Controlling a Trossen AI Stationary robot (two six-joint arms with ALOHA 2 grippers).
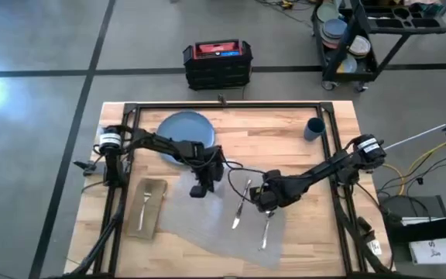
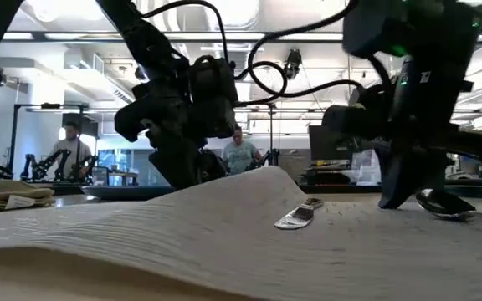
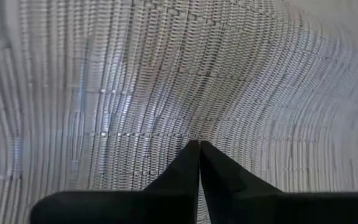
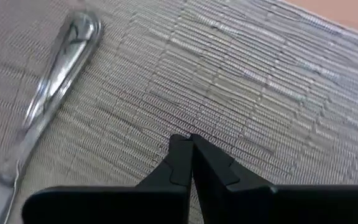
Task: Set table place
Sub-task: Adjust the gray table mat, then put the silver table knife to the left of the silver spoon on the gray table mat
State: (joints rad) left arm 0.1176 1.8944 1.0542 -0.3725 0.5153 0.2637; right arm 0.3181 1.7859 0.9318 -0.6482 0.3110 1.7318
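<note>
Left gripper (image 1: 200, 191) pinches the rumpled placemat (image 1: 207, 217), jaws clenched on its weave. Right gripper (image 1: 265, 204), jaws pressed together, touches the mat between knife (image 1: 241, 205) and spoon (image 1: 265, 230).

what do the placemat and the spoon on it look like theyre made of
The placemat looks like woven grey fibre or vinyl, matte: fine ribbed strands show, and it buckles into a hump by the left gripper. The spoon looks like polished metal, probably steel, with bright mirror-like glints along its handle.
</note>
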